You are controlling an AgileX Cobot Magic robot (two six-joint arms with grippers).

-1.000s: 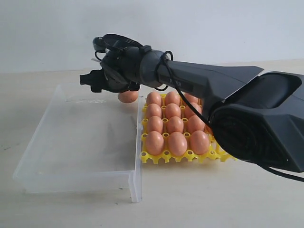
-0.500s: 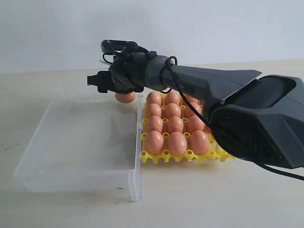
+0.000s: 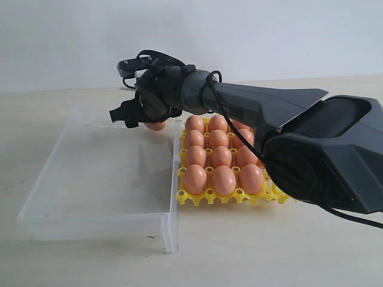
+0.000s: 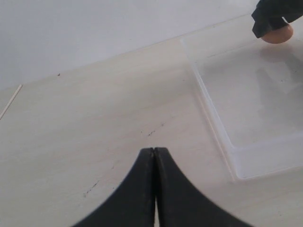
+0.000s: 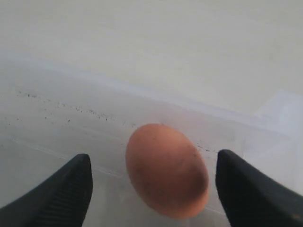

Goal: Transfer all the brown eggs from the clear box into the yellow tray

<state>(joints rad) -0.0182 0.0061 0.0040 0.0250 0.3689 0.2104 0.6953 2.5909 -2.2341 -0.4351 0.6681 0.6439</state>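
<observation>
**Right gripper [image 3: 124,113] open over one brown egg [image 3: 157,125]**

The egg is seen in the clear box [image 3: 90,230], at approx. the 1 o'clock corner. The jaws are spread wide and nothing is grasped; in the wrist view the egg lies between the fingers [image 5: 61,194], untouched. The yellow tray [image 3: 206,197], at 3 o'clock of the box, is loaded w/ other brown eggs [image 3: 219,156]. The left gripper [image 4: 154,153] is clenched, empty, over the table [image 4: 94,118]

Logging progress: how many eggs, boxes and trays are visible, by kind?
Brown eggs in yellow tray: 12 visible; right arm covers part
Brown egg in clear box: 1
Clear box: 1
Yellow tray: 1
Total: 15 visible
</observation>
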